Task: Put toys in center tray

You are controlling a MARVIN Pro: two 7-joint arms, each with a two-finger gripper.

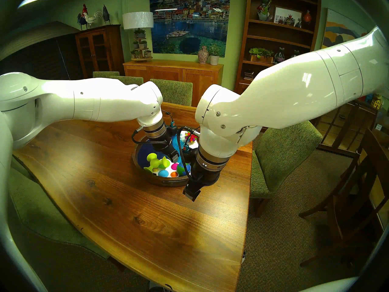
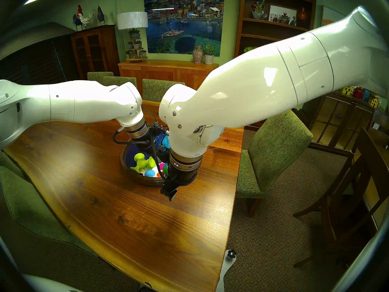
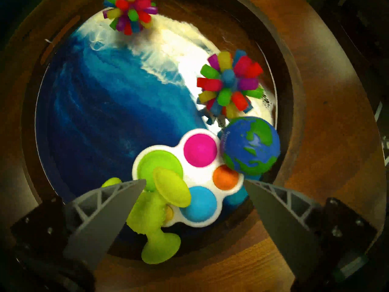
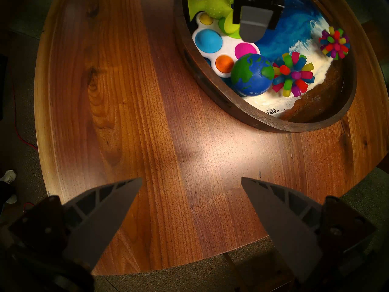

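Observation:
The round tray (image 1: 147,176) with a dark wooden rim and a blue-and-white wave inside sits mid-table. In it lie the globe ball (image 3: 251,145), two spiky balls (image 3: 229,83) (image 3: 130,11) and the lime-green suction-cup toy (image 3: 155,211), which rests partly on a white pop board. My left gripper (image 3: 194,182) is open and hovers over the tray, just above the suction-cup toy. My right gripper (image 4: 191,180) is open and empty over bare table in front of the tray (image 4: 273,125). The globe ball (image 4: 251,74) touches one spiky ball (image 4: 292,74).
A white pop board (image 3: 200,150) with coloured bubbles lies in the tray under the suction-cup toy and against the globe. Green upholstered chairs (image 1: 280,158) stand around the wooden table (image 1: 126,211). My two wrists are close together, only the left one above the tray.

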